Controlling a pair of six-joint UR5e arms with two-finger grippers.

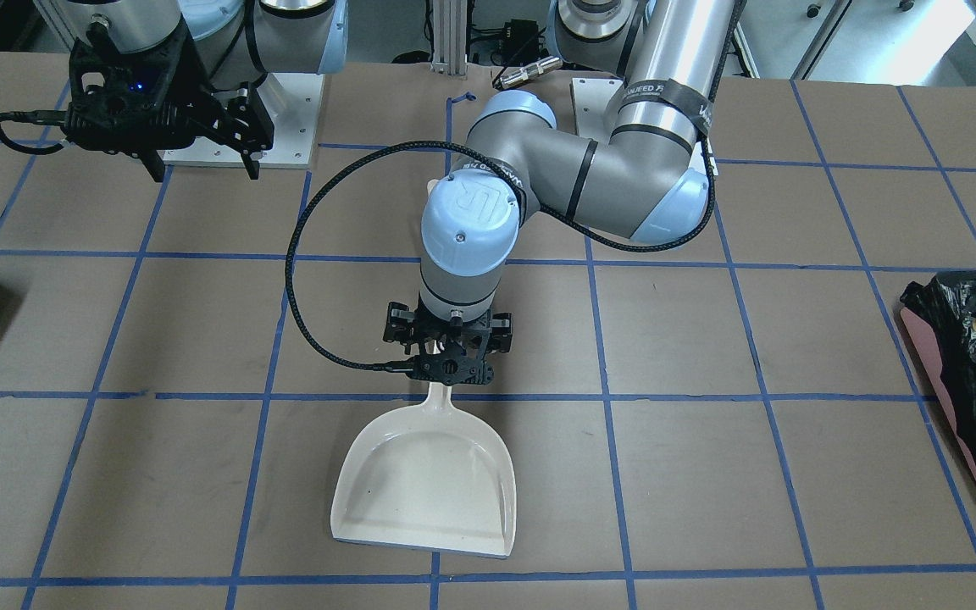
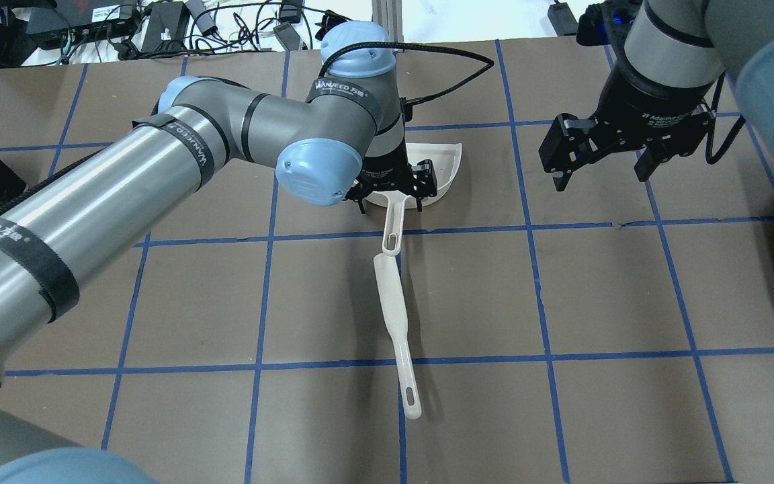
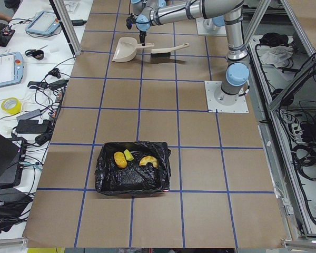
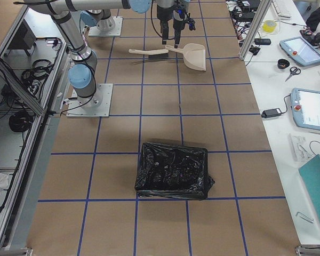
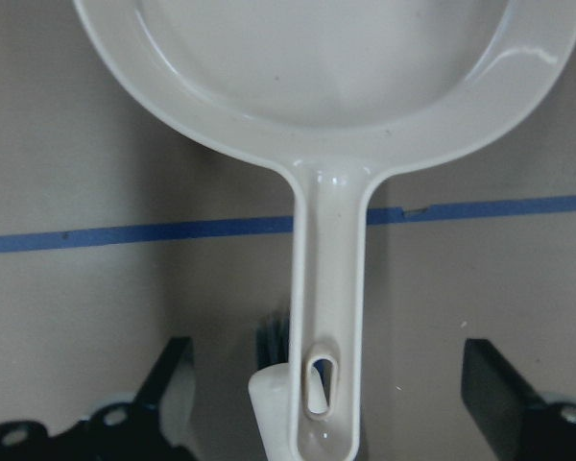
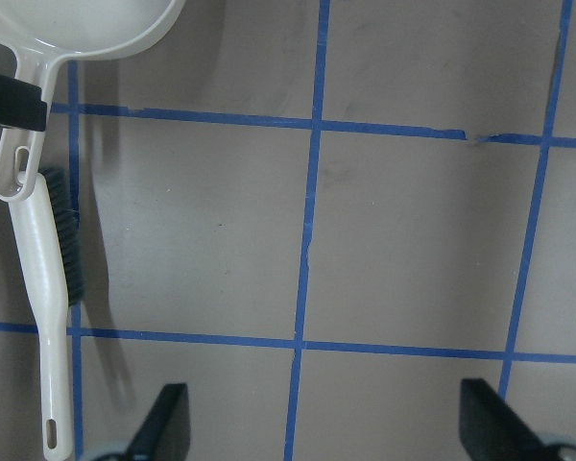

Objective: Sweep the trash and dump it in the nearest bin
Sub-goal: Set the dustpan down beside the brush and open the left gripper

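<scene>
In the overhead view the left arm (image 2: 259, 128) covers most of the dustpan (image 2: 444, 168), leaving 1 corner showing. The front view's right edge cuts the bin (image 1: 954, 339). In the left wrist view the brush (image 5: 269, 399) lies mostly under the dustpan's handle.

One camera sits across the table (image 1: 793, 339) and looks steeply down at the robot, whose base is at 12 o'clock. Another looks down from behind the robot's shoulders. Two more sit far off at the table's two ends and look along it. Each wrist has a very close camera looking straight down. All six see the dustpan (image 1: 424, 483). In the overhead view the brush (image 2: 392, 302) lies at its 6 o'clock.
</scene>
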